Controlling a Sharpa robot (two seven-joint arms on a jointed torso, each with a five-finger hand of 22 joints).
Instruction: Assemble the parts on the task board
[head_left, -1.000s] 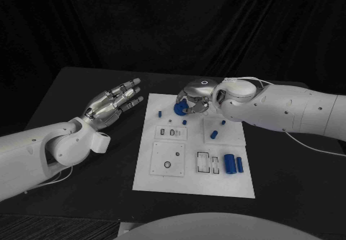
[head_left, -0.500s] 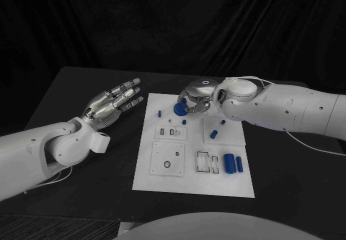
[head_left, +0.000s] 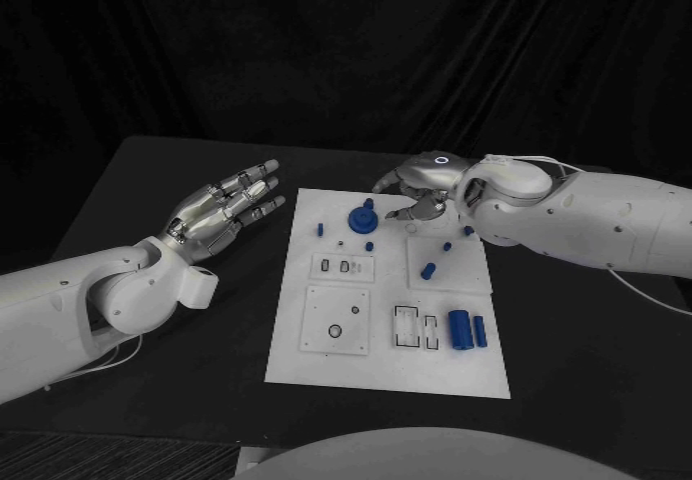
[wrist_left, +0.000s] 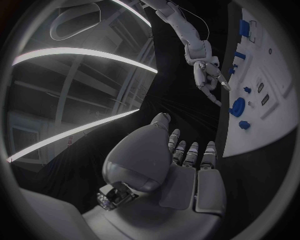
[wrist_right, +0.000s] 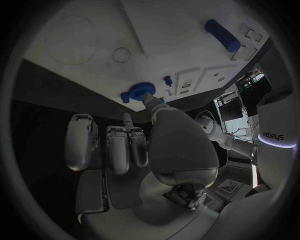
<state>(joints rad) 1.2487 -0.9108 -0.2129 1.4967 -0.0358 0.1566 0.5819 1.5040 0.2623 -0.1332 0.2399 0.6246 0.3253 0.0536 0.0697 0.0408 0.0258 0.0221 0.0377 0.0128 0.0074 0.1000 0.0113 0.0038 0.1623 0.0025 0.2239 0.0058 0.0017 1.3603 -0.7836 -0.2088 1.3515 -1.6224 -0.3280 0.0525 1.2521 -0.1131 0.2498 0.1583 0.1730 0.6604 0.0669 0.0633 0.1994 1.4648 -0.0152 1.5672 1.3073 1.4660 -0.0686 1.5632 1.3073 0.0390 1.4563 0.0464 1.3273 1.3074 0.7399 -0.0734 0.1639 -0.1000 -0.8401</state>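
Blue plastic, round and knobbed: the wheel-shaped part (head_left: 362, 217) stands at the far end of the white board (head_left: 389, 375), just beside the fingertips of my right hand (head_left: 415, 200). That hand holds nothing. Its fingers are apart and point toward the wheel, and the right wrist view puts my thumb tip right at the wheel's edge (wrist_right: 141, 92), though I cannot tell whether it touches. I judge the wheel to be seated in its place on the board, with my hand moving away after letting go of the wheel.

Farther from that hand, toward my body, two short blue pegs (head_left: 428, 268) lie loose on the board. Past them a thick blue cylinder (head_left: 459, 327) rests beside a thinner one, next to a pair of open slots (head_left: 418, 326). By my reckoning these parts wait within easy reach of the right hand for later steps, so most of the assembly is still ahead.

Across the board, my left hand (head_left: 228, 208) hovers flat over the black table (head_left: 577, 380), fingers spread and empty. It is near the board's edge and not touching it, probably kept out of the way.

I can read no label or lettering on the board or the parts.
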